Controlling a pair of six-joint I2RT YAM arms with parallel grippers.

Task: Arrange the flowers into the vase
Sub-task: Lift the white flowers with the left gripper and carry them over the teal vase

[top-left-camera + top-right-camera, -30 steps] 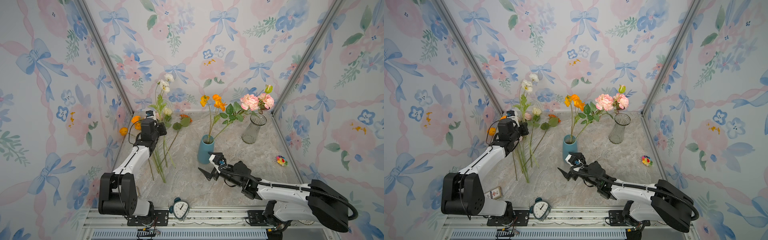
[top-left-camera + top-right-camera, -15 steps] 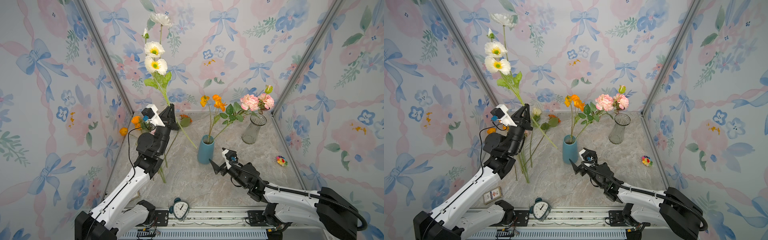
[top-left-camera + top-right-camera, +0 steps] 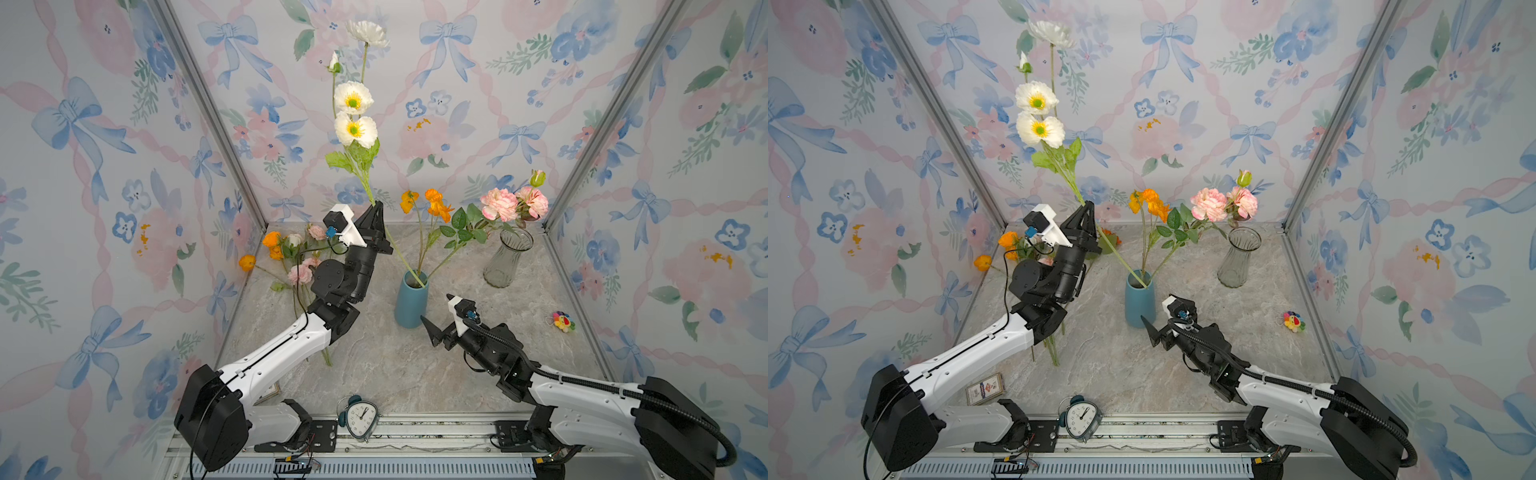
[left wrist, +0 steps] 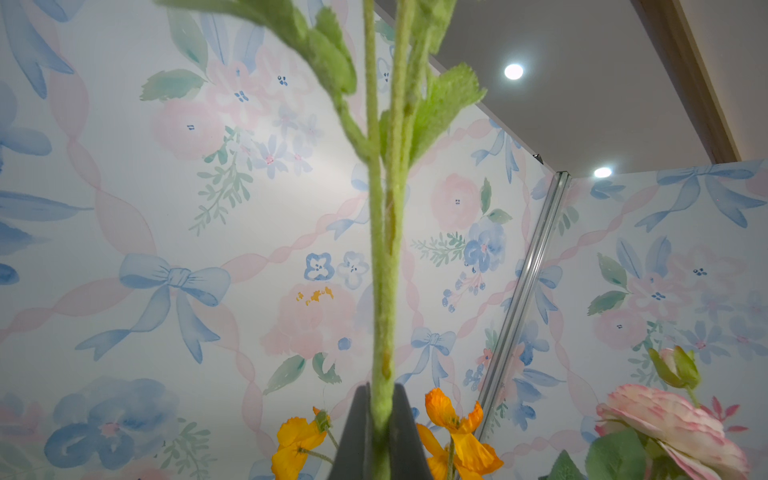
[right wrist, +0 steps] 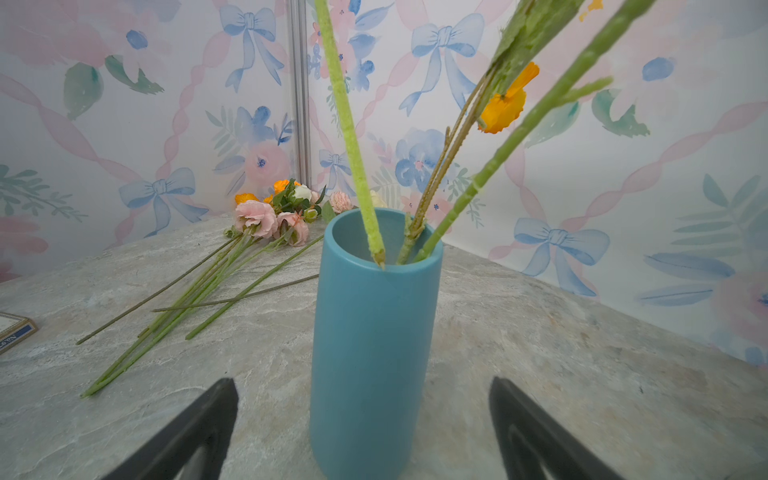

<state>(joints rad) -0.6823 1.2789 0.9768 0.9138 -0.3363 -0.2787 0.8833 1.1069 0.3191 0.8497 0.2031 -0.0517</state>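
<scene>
Left wrist view has my left gripper (image 4: pixel 381 392) clenched on the fuzzy green stem of the white poppy spray (image 3: pixel 354 129). Its blooms rise well above the gripper, and the stem's lower end slants down past it into the mouth of the blue vase (image 3: pixel 410 305), beside the orange blooms (image 3: pixel 434 203) and pink blooms (image 3: pixel 498 203) already standing there. My right gripper (image 5: pixel 361 380) is spread wide and holds nothing, with the vase just ahead of it and apart; the other flowers (image 5: pixel 266 218) lie on the worktop (image 5: pixel 540 353) beyond the vase from that gripper.
</scene>
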